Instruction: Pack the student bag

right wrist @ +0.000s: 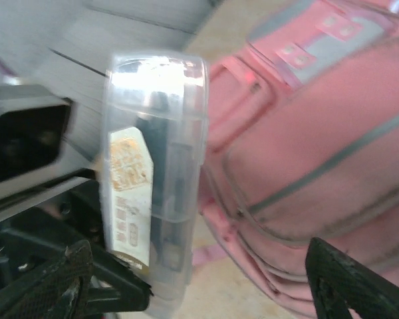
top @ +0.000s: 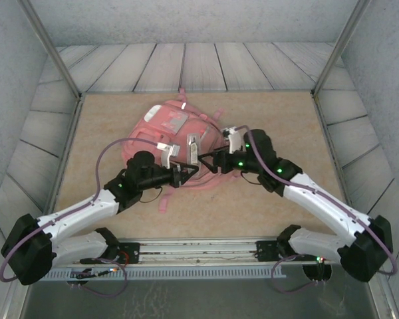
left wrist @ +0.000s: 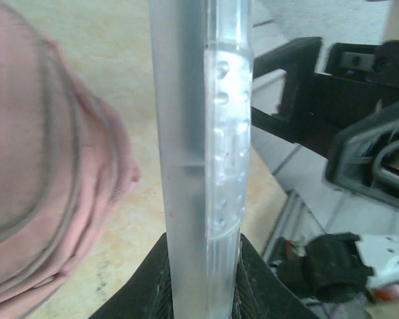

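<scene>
The left arm is reaching in from the near left corner across the tan table (top: 272,193). Its left gripper (top: 188,167) is held up in the air over the near part of the student bag (top: 166,123). The jaws are clamping the lower end of a clear plastic case (top: 193,149), which is standing upright out of them. From the left wrist, the left gripper (left wrist: 203,296) is showing its dark fingers (left wrist: 149,292) pressing on either side of the clear plastic case (left wrist: 199,159). The case is running up the middle as a frosted bar with small bumps along one edge. The student bag (left wrist: 33,166) is lying on the tabletop to the left of it, apart from the case.

The bag is lying flat on the middle of the table, toward the far side. Its front pockets are facing up and its pink straps are trailing toward the arms.

Over on the right, the right arm is bending inward, and its right gripper (top: 205,159) is pointing at the case from the other side, just beside it. From the right wrist, the right gripper (right wrist: 199,256) is standing wide open and holding nothing. The clear plastic case (right wrist: 153,179), with a pale label on it, is standing ahead in the left part of the gap. I cannot tell whether either finger is touching it. The student bag (right wrist: 319,146) is lying behind and to the right of the case.
</scene>
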Controlling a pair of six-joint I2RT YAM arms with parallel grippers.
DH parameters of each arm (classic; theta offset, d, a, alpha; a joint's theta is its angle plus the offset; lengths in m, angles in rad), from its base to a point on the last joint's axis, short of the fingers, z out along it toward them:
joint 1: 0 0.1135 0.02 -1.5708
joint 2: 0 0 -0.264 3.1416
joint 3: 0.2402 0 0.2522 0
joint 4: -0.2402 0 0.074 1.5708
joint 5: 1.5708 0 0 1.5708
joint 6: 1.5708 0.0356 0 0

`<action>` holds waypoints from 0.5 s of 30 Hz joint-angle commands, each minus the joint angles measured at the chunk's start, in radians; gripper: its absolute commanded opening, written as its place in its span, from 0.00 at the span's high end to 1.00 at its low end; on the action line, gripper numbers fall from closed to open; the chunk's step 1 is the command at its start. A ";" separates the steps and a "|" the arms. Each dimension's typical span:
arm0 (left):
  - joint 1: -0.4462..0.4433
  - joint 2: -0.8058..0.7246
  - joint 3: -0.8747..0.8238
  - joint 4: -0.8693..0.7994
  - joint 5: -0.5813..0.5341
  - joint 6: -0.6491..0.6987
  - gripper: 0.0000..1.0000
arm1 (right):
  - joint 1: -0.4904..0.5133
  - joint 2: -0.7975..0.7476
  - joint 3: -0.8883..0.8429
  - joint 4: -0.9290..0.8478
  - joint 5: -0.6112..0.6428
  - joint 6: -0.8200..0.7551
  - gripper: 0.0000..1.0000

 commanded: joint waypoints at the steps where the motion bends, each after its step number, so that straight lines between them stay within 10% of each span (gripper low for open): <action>1: 0.021 0.029 0.014 0.125 0.216 -0.024 0.91 | -0.098 -0.046 -0.101 0.267 -0.352 0.088 0.20; 15: 0.029 0.135 0.118 0.321 0.428 -0.058 0.87 | -0.128 0.005 -0.159 0.654 -0.548 0.247 0.43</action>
